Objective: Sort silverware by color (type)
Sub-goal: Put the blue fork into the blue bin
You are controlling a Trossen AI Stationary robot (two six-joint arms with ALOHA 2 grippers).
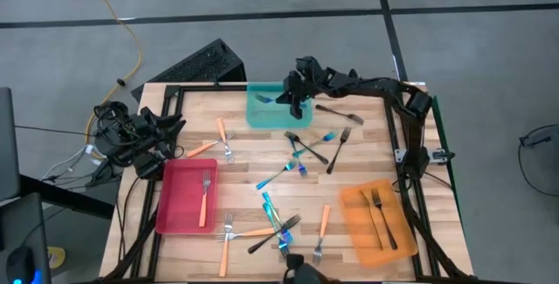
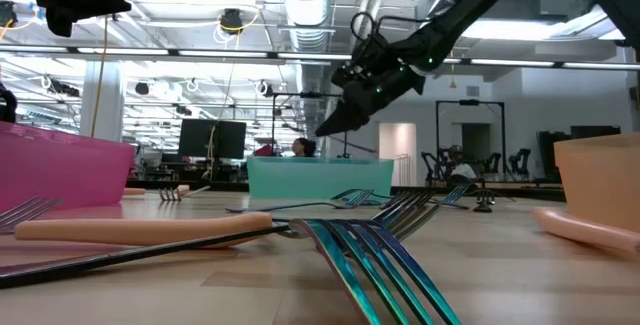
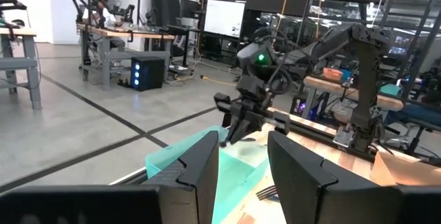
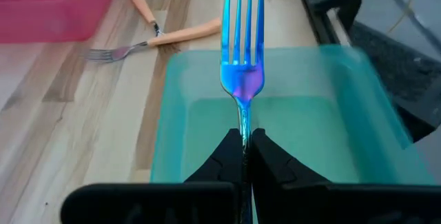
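The right gripper (image 1: 294,100) holds a fork (image 4: 242,52) over the far-edge tray (image 1: 262,114) (loose forks (image 1: 284,218) lie nearer).

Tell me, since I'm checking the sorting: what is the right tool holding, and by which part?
The right tool pinches a blue fork by its thin handle, tines pointing away, above the teal tray.

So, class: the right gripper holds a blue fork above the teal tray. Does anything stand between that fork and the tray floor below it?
Nothing visible does. The right gripper is shut on the blue fork, which hangs over the teal tray. The wrist view shows bare tray floor beneath the fork; the high view shows something small over the tray's left part, the held fork's own head.
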